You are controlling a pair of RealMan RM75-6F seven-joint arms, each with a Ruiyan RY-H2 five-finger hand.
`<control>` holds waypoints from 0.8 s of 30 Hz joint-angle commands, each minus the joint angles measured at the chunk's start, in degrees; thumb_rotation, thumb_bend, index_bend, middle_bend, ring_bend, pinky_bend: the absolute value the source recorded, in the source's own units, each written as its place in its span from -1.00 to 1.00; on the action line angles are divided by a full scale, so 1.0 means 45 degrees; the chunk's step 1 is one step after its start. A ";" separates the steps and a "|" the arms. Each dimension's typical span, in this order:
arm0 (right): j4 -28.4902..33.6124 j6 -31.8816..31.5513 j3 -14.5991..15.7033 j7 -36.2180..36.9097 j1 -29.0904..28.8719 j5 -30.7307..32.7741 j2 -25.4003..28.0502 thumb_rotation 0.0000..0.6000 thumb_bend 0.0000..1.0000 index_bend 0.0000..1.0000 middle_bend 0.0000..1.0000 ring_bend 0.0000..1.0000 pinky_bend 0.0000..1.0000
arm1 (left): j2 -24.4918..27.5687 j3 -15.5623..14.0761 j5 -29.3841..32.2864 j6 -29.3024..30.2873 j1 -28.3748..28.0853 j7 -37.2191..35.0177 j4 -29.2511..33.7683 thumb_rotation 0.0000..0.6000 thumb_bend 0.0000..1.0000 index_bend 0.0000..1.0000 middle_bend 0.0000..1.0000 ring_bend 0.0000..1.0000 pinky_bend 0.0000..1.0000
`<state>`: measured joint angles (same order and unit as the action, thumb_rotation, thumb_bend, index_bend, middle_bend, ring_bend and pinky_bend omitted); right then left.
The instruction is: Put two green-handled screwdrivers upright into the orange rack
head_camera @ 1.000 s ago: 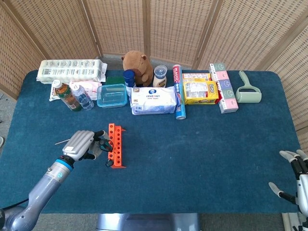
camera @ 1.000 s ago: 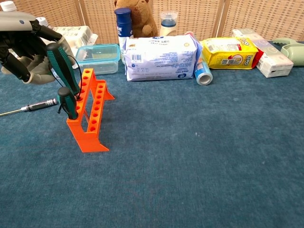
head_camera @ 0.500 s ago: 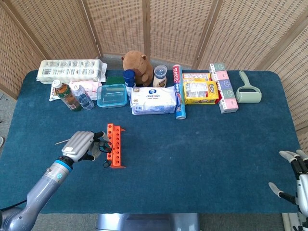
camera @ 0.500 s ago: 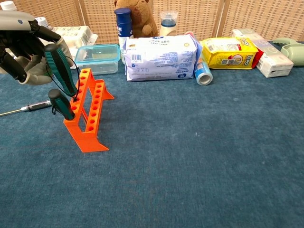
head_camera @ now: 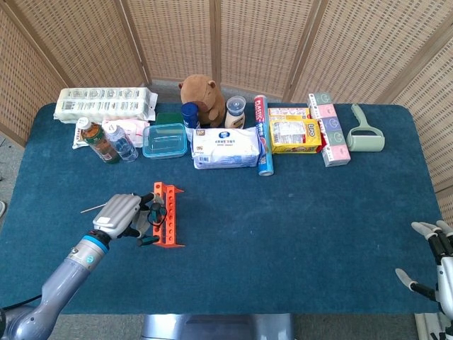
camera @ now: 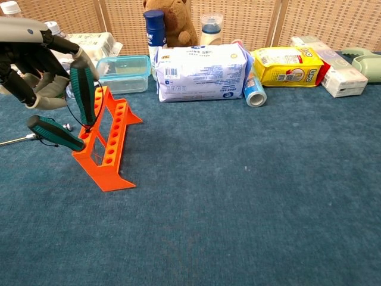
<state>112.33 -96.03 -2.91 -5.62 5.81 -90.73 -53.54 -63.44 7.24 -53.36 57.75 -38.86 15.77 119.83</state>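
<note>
Matt orange plastic rack [camera: 109, 146] just beyond my fingers [camera: 59, 44], ribbed green-and-black rubbery screwdriver handle [camera: 83, 92] in my fingers, napped blue cloth table cover [camera: 250, 196] beneath, glossy plastic packets [camera: 199, 71] well beyond

Rack [camera: 107, 143] front-left on the table [camera: 250, 196] — one screwdriver [camera: 83, 95] in it, another [camera: 55, 133] leaning leftward.

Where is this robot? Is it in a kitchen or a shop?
Probably neither: it looks like a test room. A blue-covered table stands before woven folding screens, with mixed groceries, an orange rack and a plush toy.
</note>
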 commanded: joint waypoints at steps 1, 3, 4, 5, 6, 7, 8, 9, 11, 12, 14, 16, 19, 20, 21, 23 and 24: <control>0.0001 -0.0003 -0.0005 -0.0002 -0.0002 0.0000 0.0002 1.00 -0.80 -0.57 -0.51 -0.70 -1.00 | -0.0111 0.0005 0.0017 0.0032 -0.0056 0.0051 -0.0041 1.00 -0.14 -0.41 0.01 0.34 0.66; -0.0001 -0.0018 -0.0009 -0.0001 0.0004 0.0005 -0.0002 1.00 -0.80 -0.57 -0.51 -0.70 -1.00 | -0.0163 0.0022 0.0029 0.0054 -0.0082 0.0040 -0.0026 1.00 -0.14 -0.42 -0.01 0.34 0.66; 0.0003 -0.0021 -0.0013 0.0004 0.0005 0.0011 0.0000 1.00 -0.80 -0.57 -0.51 -0.70 -1.00 | -0.0176 0.0032 0.0017 0.0068 -0.0086 0.0025 -0.0017 1.00 -0.14 -0.43 -0.02 0.34 0.66; 0.0003 -0.0021 -0.0014 0.0014 0.0005 0.0016 0.0003 1.00 -0.80 -0.57 -0.51 -0.70 -1.00 | -0.0185 0.0038 -0.0009 0.0089 -0.0086 0.0010 -0.0012 1.00 -0.14 -0.43 -0.02 0.34 0.66; 0.0004 -0.0023 -0.0015 0.0027 0.0006 0.0016 0.0009 1.00 -0.80 -0.57 -0.51 -0.70 -1.00 | -0.0184 0.0044 -0.0042 0.0112 -0.0081 -0.0012 0.0008 1.00 -0.14 -0.44 -0.03 0.34 0.66; 0.0002 -0.0026 -0.0016 0.0035 0.0007 0.0013 0.0012 1.00 -0.80 -0.57 -0.51 -0.70 -1.00 | -0.0169 0.0049 -0.0059 0.0124 -0.0075 -0.0038 0.0035 1.00 -0.14 -0.44 -0.03 0.34 0.66; 0.0000 -0.0028 -0.0015 0.0043 0.0007 0.0008 0.0015 1.00 -0.79 -0.57 -0.51 -0.70 -1.00 | -0.0145 0.0060 -0.0091 0.0145 -0.0063 -0.0082 0.0069 1.00 -0.14 -0.44 -0.04 0.34 0.66; 0.0000 -0.0030 -0.0013 0.0051 0.0009 0.0004 0.0016 1.00 -0.79 -0.57 -0.51 -0.70 -1.00 | -0.0117 0.0067 -0.0121 0.0158 -0.0049 -0.0121 0.0095 1.00 -0.14 -0.44 -0.04 0.34 0.65; 0.0003 -0.0042 -0.0009 0.0064 0.0015 -0.0009 0.0022 1.00 -0.79 -0.57 -0.51 -0.70 -1.00 | -0.0033 0.0088 -0.0195 0.0198 -0.0009 -0.0217 0.0170 1.00 -0.14 -0.44 -0.05 0.34 0.66; 0.0003 -0.0045 -0.0010 0.0067 0.0016 -0.0013 0.0024 1.00 -0.79 -0.57 -0.51 -0.70 -1.00 | -0.0001 0.0090 -0.0216 0.0201 0.0002 -0.0245 0.0192 1.00 -0.14 -0.44 -0.05 0.34 0.65; 0.0002 -0.0053 -0.0008 0.0072 0.0020 -0.0022 0.0026 1.00 -0.79 -0.57 -0.50 -0.70 -1.00 | 0.0095 0.0108 -0.0273 0.0218 0.0039 -0.0342 0.0266 1.00 -0.14 -0.44 -0.05 0.34 0.66; 0.0004 -0.0065 -0.0004 0.0077 0.0026 -0.0036 0.0026 1.00 -0.80 -0.57 -0.50 -0.70 -1.00 | 0.0237 0.0133 -0.0391 0.0244 0.0106 -0.0504 0.0377 1.00 -0.14 -0.44 -0.06 0.34 0.66; 0.0004 -0.0077 0.0009 0.0065 0.0034 -0.0072 0.0023 1.00 -0.80 -0.57 -0.50 -0.70 -1.00 | 0.0622 0.0180 -0.0726 0.0330 0.0295 -0.0870 0.0648 1.00 -0.14 -0.44 -0.07 0.34 0.66; 0.0009 -0.0074 0.0014 0.0061 0.0033 -0.0082 0.0022 1.00 -0.79 -0.57 -0.50 -0.70 -1.00 | 0.0754 0.0195 -0.0834 0.0348 0.0355 -0.0992 0.0730 1.00 -0.14 -0.44 -0.07 0.33 0.66; 0.0011 -0.0076 0.0015 0.0057 0.0034 -0.0088 0.0021 1.00 -0.79 -0.57 -0.50 -0.70 -1.00 | 0.0846 0.0208 -0.0917 0.0367 0.0400 -0.1081 0.0783 1.00 -0.14 -0.44 -0.08 0.32 0.66; 0.0008 -0.0091 0.0018 0.0020 0.0040 -0.0107 0.0012 1.00 -0.79 -0.57 -0.50 -0.70 -1.00 | 0.1150 0.0231 -0.1235 0.0468 0.0570 -0.1349 0.0931 1.00 -0.14 -0.44 -0.11 0.28 0.65; 0.0009 -0.0100 0.0021 0.0002 0.0045 -0.0118 0.0007 1.00 -0.79 -0.57 -0.50 -0.70 -1.00 | 0.1320 0.0240 -0.1429 0.0542 0.0670 -0.1483 0.1002 1.00 -0.15 -0.47 -0.16 0.22 0.62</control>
<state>112.37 -96.46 -2.82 -5.60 6.00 -91.25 -53.50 -58.49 8.19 -58.67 59.68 -36.56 10.03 123.72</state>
